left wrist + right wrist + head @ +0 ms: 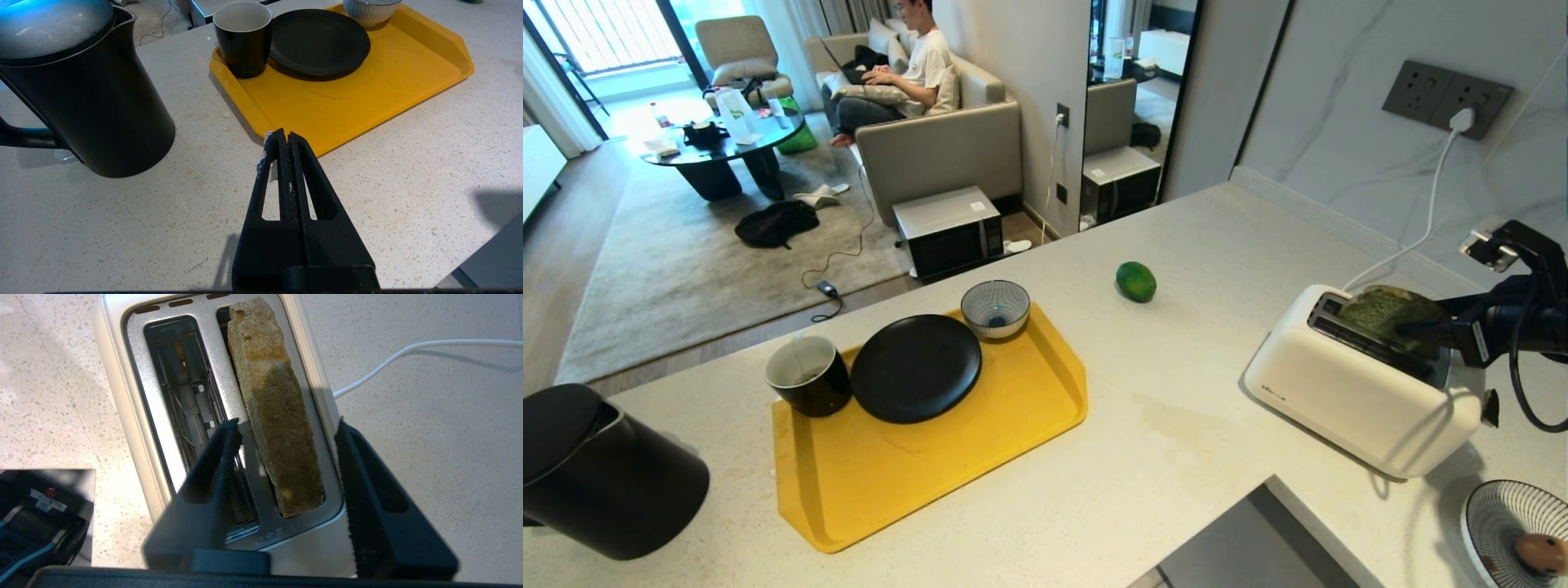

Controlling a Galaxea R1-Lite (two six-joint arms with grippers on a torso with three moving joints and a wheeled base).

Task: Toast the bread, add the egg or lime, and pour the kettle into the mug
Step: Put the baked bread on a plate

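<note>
The bread point(1388, 314) point(278, 428), a green slice with a browned crust, stands in the far slot of the white toaster point(1356, 400) point(122, 396). My right gripper point(1417, 333) point(287, 424) hangs over it, open, with one finger on each side of the slice and a gap on both sides. The lime point(1136, 281) lies on the counter to the right of the tray. The black kettle point(596, 474) point(90, 94) stands at the near left. The black mug point(809, 376) point(243, 38) sits on the tray's corner. The egg point(1541, 554) rests in a striped bowl point(1494, 514). My left gripper point(284, 134) is shut and empty above the counter.
A yellow tray point(931, 474) point(367, 102) carries a black plate point(916, 368) and a blue-striped bowl point(995, 309). The toaster's white cord point(1429, 220) runs to a wall socket. The counter has a cut-out edge point(1225, 531) at the near right. A person sits on a sofa far behind.
</note>
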